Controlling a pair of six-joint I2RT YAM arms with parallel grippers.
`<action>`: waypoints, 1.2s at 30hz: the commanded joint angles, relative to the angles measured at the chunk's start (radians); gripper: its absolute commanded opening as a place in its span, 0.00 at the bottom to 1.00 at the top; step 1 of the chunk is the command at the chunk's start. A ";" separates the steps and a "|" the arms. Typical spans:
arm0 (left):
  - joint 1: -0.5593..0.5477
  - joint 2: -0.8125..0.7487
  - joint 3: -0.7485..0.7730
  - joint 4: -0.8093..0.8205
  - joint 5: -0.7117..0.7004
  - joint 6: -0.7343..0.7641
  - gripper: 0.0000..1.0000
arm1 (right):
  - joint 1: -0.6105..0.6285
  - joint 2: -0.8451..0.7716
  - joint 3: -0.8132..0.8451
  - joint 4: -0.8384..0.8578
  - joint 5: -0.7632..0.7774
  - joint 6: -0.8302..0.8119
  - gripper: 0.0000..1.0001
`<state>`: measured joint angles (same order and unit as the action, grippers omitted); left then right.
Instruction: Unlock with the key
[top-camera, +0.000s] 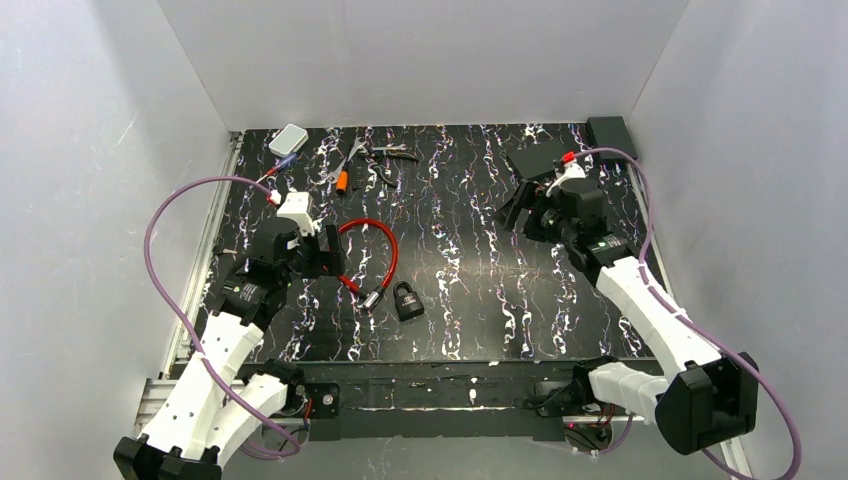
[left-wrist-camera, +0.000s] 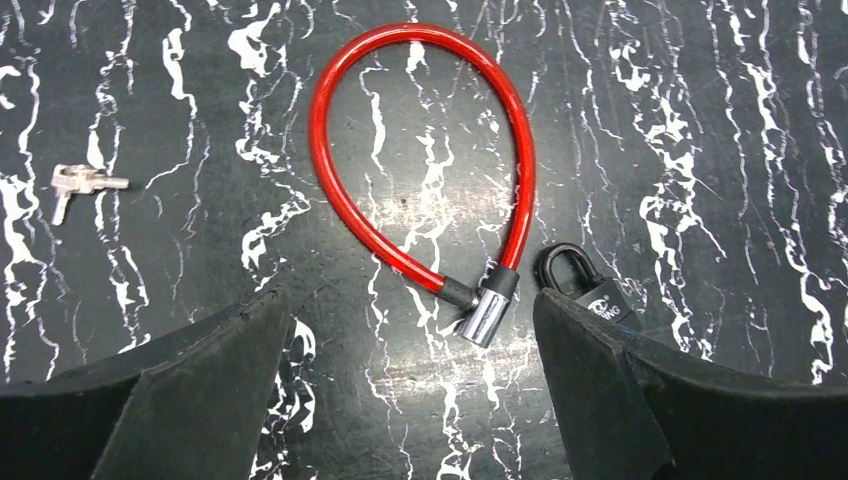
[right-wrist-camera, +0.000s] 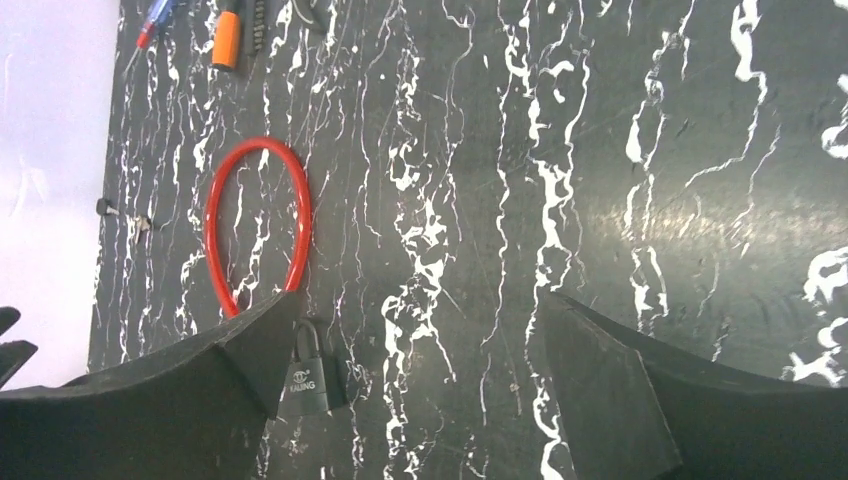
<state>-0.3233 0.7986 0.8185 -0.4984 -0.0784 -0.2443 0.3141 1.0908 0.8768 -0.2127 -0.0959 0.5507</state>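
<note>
Left claw (left-wrist-camera: 408, 312) and right claw (right-wrist-camera: 420, 310) both apart, black white-veined tabletop (top-camera: 470, 250), grey walls (top-camera: 420, 60)

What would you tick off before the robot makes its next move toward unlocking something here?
1. Spot the key: ok, it lies flat on the table, apart from the red cable lock.
2. Open, empty left tool: ok.
3. Open, empty right tool: ok.
4. Nothing resting on the key: ok.
5. Which lock the key fits, the cable lock or the black padlock: cannot tell.
6. Keyhole turned where a key can enter: cannot tell.
</note>
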 joint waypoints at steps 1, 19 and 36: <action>-0.004 -0.013 0.042 -0.033 -0.116 -0.021 0.90 | 0.081 0.018 0.003 -0.010 0.075 0.082 0.98; -0.004 -0.054 0.034 -0.097 -0.501 -0.133 0.92 | 0.542 0.182 0.121 -0.110 0.519 0.170 0.98; 0.245 0.169 0.094 -0.199 -0.407 -0.248 0.90 | 0.697 0.288 0.167 -0.134 0.553 0.222 0.98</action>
<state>-0.1345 0.9283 0.8642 -0.6647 -0.5228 -0.4580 1.0031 1.3766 1.0004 -0.3492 0.4320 0.7570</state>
